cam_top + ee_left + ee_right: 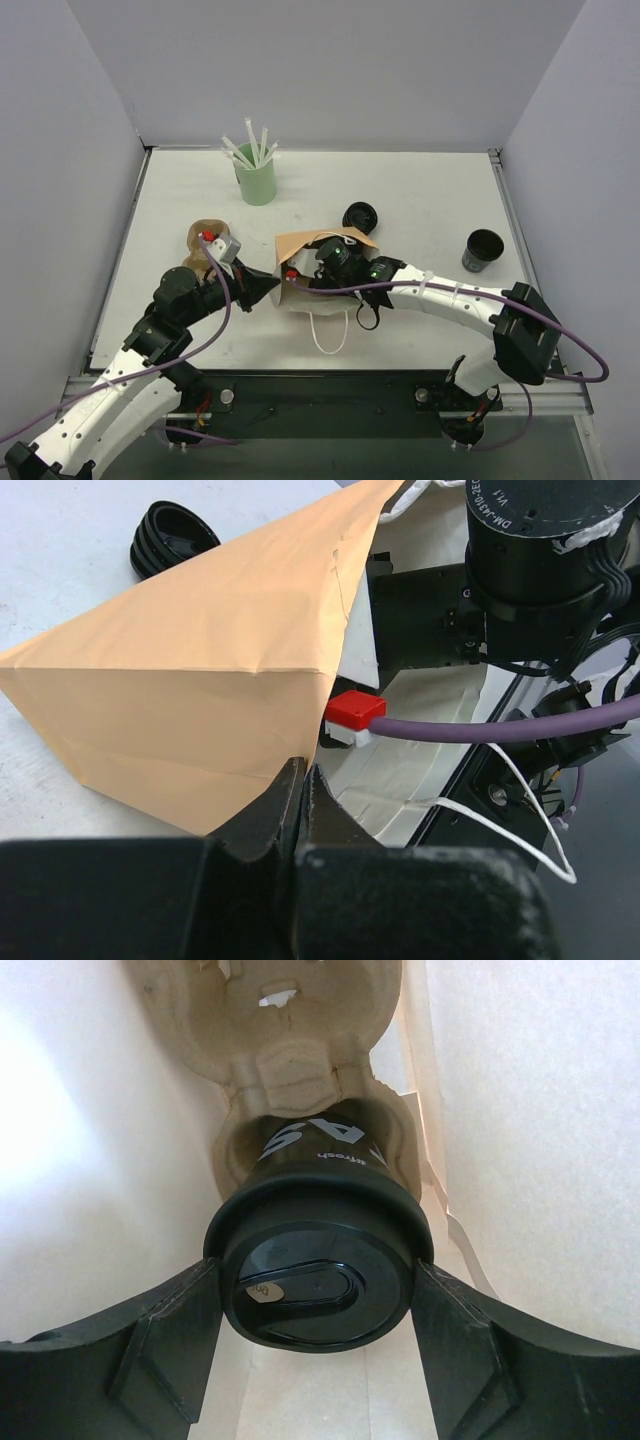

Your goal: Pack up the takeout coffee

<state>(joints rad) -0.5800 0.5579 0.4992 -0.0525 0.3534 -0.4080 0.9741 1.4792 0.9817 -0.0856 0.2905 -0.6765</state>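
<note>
my left gripper (303,772) pinches shut on the rim of the brown paper bag (190,670) while my right gripper (315,1295), inside it, releases the small black lidded disposable cup (318,1230) seated in the tan pulp carrier (290,1070); placing looks nearly done, so next i should withdraw gently.

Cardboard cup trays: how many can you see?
2. One tray lies left of the bag; one is inside it, holding the lidded black cup. Others may be hidden.
</note>
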